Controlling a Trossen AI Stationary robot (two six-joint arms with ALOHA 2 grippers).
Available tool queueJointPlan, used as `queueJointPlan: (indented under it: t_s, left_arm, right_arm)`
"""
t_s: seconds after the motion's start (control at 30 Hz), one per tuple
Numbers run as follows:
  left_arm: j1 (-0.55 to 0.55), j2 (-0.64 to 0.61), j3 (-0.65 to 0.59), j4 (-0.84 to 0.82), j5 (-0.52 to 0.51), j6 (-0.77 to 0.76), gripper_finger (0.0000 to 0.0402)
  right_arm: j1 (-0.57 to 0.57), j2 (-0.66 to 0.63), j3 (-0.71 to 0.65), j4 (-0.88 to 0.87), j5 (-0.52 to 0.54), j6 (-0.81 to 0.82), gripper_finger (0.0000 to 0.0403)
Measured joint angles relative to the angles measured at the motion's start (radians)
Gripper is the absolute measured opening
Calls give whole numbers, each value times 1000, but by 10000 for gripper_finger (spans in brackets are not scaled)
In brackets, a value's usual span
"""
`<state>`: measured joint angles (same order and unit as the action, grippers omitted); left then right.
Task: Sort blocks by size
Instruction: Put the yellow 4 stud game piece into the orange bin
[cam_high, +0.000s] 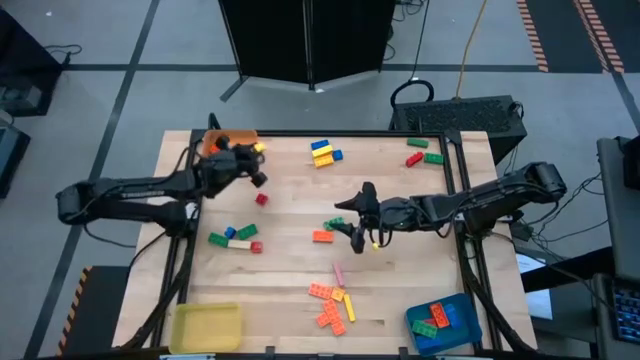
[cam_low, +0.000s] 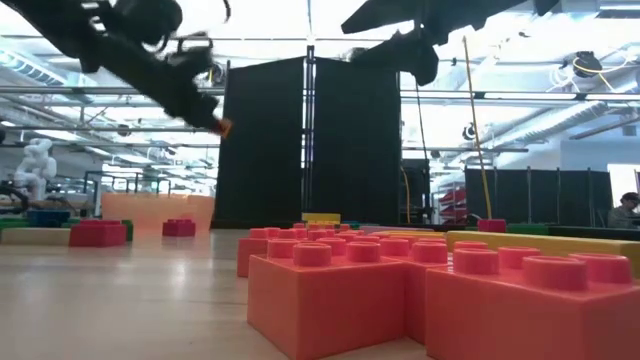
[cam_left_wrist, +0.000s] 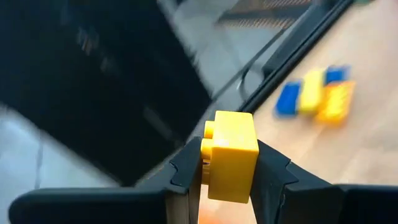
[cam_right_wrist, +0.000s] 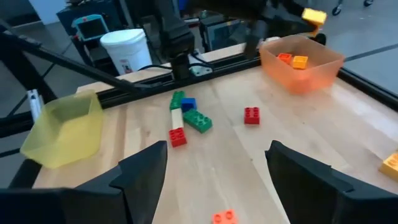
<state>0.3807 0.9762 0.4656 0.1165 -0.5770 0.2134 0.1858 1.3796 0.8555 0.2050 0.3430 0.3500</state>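
Blocks (cam_high: 333, 305) are seen scattered over the wooden table (cam_high: 290, 210) in several clusters: an orange group near the front edge, a blue and yellow stack (cam_high: 322, 153) at the back, red and green pieces (cam_high: 424, 152) at the back right, and a green, blue, white and red group (cam_high: 236, 237) on the left. A small yellow brick (cam_left_wrist: 231, 155) is clamped between the fingers of the left gripper (cam_high: 255, 152), which is held above the table just beside the orange tray (cam_high: 222, 141) at the back left corner. Two small blocks, orange and yellow, are seen inside that tray in the right wrist view. A single red brick (cam_high: 261, 199) lies near the left gripper. The right gripper (cam_high: 357, 222) is positioned over the middle of the table with its fingers (cam_right_wrist: 144, 171) spread wide and nothing between them; a green block (cam_high: 336, 224) and an orange block (cam_high: 322, 237) lie just beside it. A yellow tray (cam_high: 206, 326) sits at the front left corner, and a blue tray (cam_high: 445, 321) holding red, orange and green bricks at the front right.
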Motion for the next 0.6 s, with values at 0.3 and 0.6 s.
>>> queueJointPlan:
  t_s: [0.3,0.6]
  left_arm:
    - [210,37,0,-155,4,-260,94]
    - [349,121,0,-195,186,-315,94]
  right_arm:
    - [-3,0,0,3,28,4,267]
    - [-2,0,0,5,26,-23,267]
